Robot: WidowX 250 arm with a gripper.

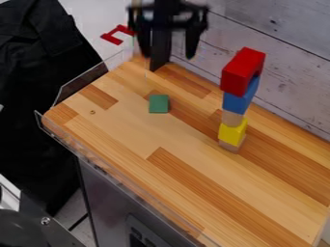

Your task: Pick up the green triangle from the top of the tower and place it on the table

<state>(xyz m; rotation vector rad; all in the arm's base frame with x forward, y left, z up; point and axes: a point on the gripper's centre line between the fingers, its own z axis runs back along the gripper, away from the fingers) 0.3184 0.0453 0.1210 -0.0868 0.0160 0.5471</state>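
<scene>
I have the green piece (158, 103) lying on the table (193, 169), apart from the tower and to its left in my view. From above it looks four-sided; I can't make out whether it is a triangular block lying on one of its faces, because its sides are turned away from me.

The tower stands to the right, near the wall. At its foot is a plain wooden block (230, 146), only partly visible under the yellow block (232, 131). Another plain wooden block (232, 118) sits above the yellow one, then a blue block (239, 101), its upper part covered by the red block (243, 71) on top. I can't tell the full shape of the blue one from here.

My hand (168, 55) hangs at the top of the view, above the back of the table, released, with its fingers spread apart. The arm above it is cut off by the top edge. A dark upright (160, 48) shows between the fingers, and I can't tell where it ends higher up.

Beyond the table's far left corner is a red bracket-shaped piece (117, 35), partly cut off from me near the hand. Pale boards make up the wall (290, 77). Low in the view, a dark panel (138, 237) on the grey front (113, 202) is cut off by the bottom edge; its markings are too small to make out.
</scene>
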